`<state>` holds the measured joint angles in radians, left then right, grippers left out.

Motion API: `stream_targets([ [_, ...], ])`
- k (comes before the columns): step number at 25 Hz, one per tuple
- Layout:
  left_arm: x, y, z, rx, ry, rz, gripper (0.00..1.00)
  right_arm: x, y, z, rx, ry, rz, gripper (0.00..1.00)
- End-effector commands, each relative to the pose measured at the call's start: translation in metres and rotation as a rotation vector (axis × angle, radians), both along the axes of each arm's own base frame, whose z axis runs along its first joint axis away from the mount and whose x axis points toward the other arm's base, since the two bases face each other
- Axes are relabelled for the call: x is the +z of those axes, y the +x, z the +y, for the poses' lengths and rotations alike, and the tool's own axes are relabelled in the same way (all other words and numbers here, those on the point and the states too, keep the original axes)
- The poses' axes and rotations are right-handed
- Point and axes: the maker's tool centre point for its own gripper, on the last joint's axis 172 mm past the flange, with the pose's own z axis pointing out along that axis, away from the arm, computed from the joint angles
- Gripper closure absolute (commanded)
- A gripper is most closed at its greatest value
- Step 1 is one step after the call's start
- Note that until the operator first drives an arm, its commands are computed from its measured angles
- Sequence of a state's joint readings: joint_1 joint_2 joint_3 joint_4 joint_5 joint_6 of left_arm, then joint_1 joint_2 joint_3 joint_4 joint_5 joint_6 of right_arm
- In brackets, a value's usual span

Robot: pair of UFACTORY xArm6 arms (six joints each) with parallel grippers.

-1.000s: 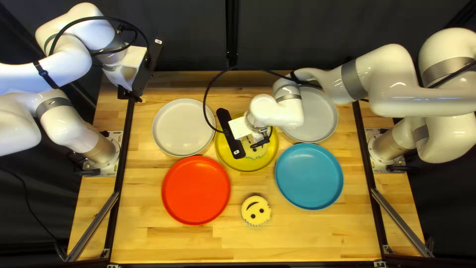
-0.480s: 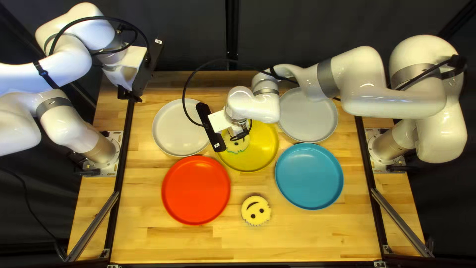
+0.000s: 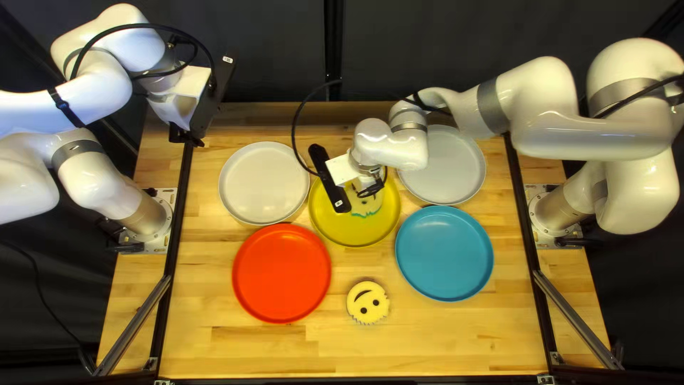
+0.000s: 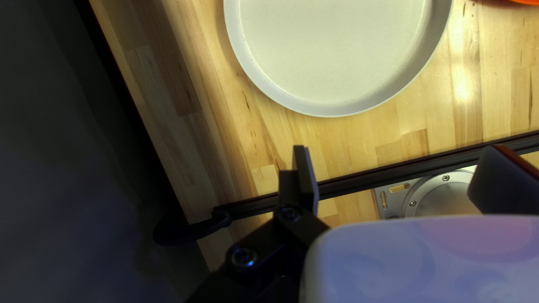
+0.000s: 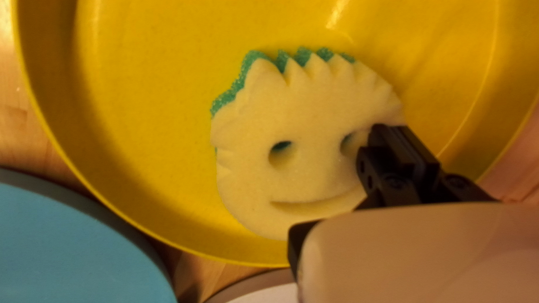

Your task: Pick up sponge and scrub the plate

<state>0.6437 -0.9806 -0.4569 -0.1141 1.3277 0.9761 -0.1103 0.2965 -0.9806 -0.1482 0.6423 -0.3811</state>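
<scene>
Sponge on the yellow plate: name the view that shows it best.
Right wrist view: it shows the sponge close up, both eyes, smile and green layer. The top left view shows it partly hidden by my right arm; the left wrist view, none.

Pale plate [image 4: 331, 50] lies on wooden table [image 4: 337, 143], ahead of left gripper [image 3: 188, 135], whose two fingers stand well apart.

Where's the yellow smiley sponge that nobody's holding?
In the top left view, that round yellow smiley-face sponge lies on the wooden table, toward the near edge, between the round red plate and the round blue plate.
</scene>
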Motion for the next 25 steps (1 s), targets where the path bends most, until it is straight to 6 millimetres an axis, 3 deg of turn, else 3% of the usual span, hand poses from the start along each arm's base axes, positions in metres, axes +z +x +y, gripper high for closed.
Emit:
stream_targets([
  [1, 0.0, 0.0, 0.0, 0.0, 0.0, 0.0, 0.0, -0.003, 0.015, -0.003, -0.003, 0.001, -0.003, 1.0],
  [7, 0.0, 0.0, 0.0, 0.0, 0.0, 0.0, 0.0, -0.002, 0.066, -0.004, 0.026, -0.005, -0.026, 1.0],
  [10, 0.0, 0.0, 0.0, 0.0, 0.0, 0.0, 0.0, -0.002, 0.084, -0.006, 0.042, -0.007, -0.033, 1.0],
  [13, 0.0, 0.0, 0.0, 0.0, 0.0, 0.0, 0.0, -0.004, 0.089, -0.005, 0.054, -0.008, -0.037, 1.0],
  [16, 0.0, 0.0, 0.0, 0.0, 0.0, 0.0, 0.0, -0.006, 0.079, -0.008, 0.056, -0.007, -0.035, 1.0],
  [25, 0.0, 0.0, 0.0, 0.0, 0.0, 0.0, 0.0, -0.003, 0.011, -0.02, 0.008, 0.002, -0.005, 1.0],
])
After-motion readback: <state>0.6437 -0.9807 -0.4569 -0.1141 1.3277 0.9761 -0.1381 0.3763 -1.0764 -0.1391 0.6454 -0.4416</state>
